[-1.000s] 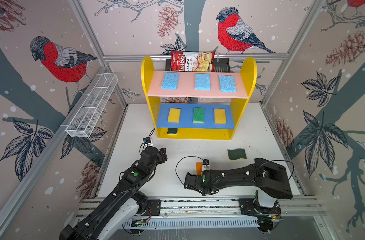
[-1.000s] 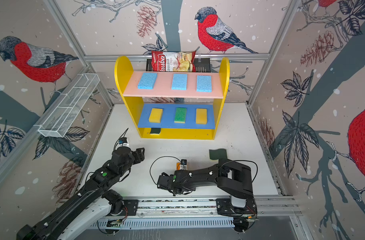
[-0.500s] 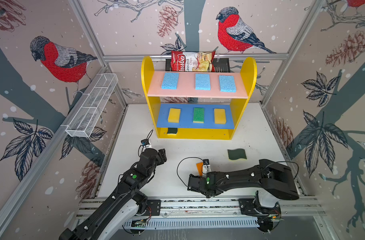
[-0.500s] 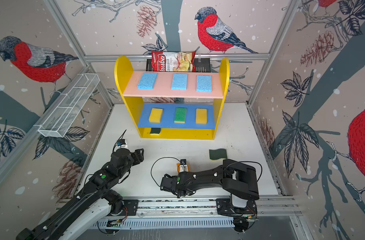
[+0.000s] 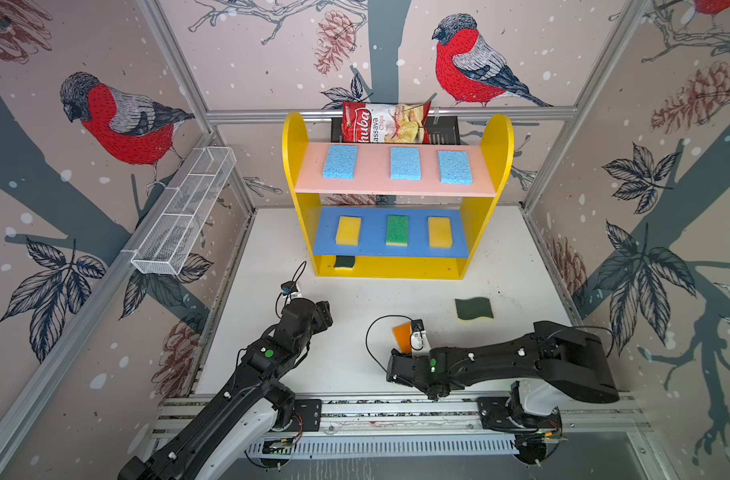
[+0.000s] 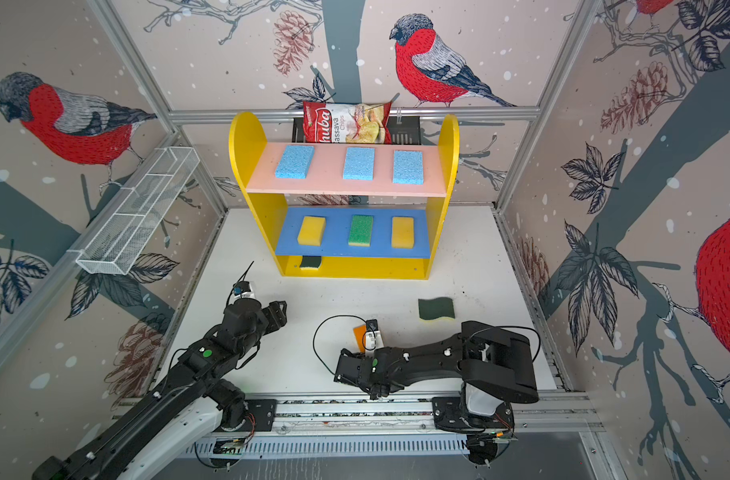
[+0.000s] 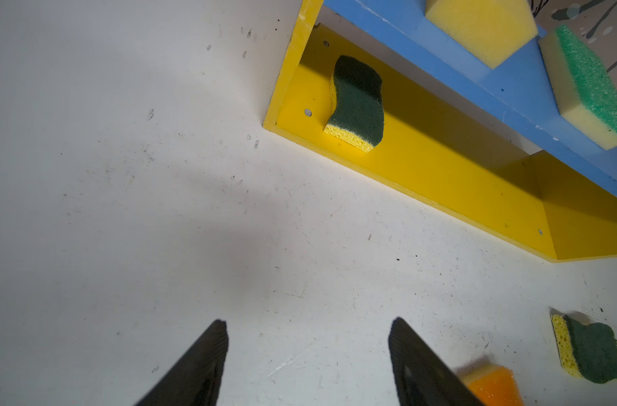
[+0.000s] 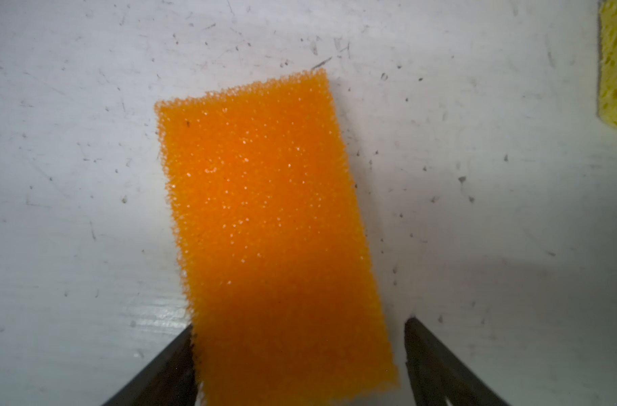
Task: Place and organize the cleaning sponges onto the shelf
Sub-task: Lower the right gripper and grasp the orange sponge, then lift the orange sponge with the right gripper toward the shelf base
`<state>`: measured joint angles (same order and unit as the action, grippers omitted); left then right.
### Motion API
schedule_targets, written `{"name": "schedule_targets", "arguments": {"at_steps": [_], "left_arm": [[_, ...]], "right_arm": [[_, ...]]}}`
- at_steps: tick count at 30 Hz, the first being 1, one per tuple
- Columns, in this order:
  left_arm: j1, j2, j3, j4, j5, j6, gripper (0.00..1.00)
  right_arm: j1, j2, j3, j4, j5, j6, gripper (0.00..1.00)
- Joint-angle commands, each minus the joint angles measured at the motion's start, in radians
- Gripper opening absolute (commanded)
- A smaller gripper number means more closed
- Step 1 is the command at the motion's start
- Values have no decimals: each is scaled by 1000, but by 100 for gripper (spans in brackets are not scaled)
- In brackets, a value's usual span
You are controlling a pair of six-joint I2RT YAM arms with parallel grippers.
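The shelf (image 5: 292, 166) holds three light blue sponges (image 5: 405, 163) on its pink board. Two yellow sponges and a green-topped one (image 5: 397, 230) lie on the blue board. A wavy dark green sponge (image 5: 344, 262) (image 7: 358, 102) is on the yellow base. A second wavy sponge (image 5: 474, 308) (image 6: 436, 308) lies on the white table. My right gripper (image 8: 300, 323) (image 5: 396, 368) is open astride the orange-topped sponge (image 8: 265, 218) (image 5: 401, 336). One finger touches its long edge and a gap shows at the other. My left gripper (image 7: 309, 320) (image 5: 324, 313) is open over bare table.
A red chips bag (image 5: 384, 123) leans in a black rack (image 5: 442, 129) behind the shelf. A white wire mesh basket (image 5: 184, 216) hangs on the left wall. The arms' mounting rail (image 5: 396, 409) runs along the table's front edge.
My right gripper has turned a little, and its jaws have narrowed. The left arm has hardly moved.
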<state>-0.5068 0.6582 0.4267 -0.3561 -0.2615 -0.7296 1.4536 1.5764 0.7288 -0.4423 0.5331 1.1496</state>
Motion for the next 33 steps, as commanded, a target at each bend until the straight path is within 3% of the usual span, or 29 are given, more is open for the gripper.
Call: {"name": "schedule_targets", "arguments": {"at_steps": [1, 9, 15, 21, 28, 33], "left_arm": [[-1, -7, 6, -23, -4, -25, 73], [0, -36, 0, -66, -9, -50, 73], [-1, -58, 2, -81, -8, -65, 72], [-1, -58, -3, -81, -9, -66, 72], [0, -53, -4, -80, -4, -62, 71], [0, -50, -3, -80, -7, -59, 70]], "right_arm": [[2, -25, -18, 73, 1, -59, 85], [18, 27, -16, 126, -8, -134, 78], [28, 61, -10, 116, -7, -114, 73], [9, 37, -33, 113, 25, -88, 68], [-6, -27, -82, 193, 48, -137, 59], [-21, -96, -122, 247, 82, -173, 58]]}}
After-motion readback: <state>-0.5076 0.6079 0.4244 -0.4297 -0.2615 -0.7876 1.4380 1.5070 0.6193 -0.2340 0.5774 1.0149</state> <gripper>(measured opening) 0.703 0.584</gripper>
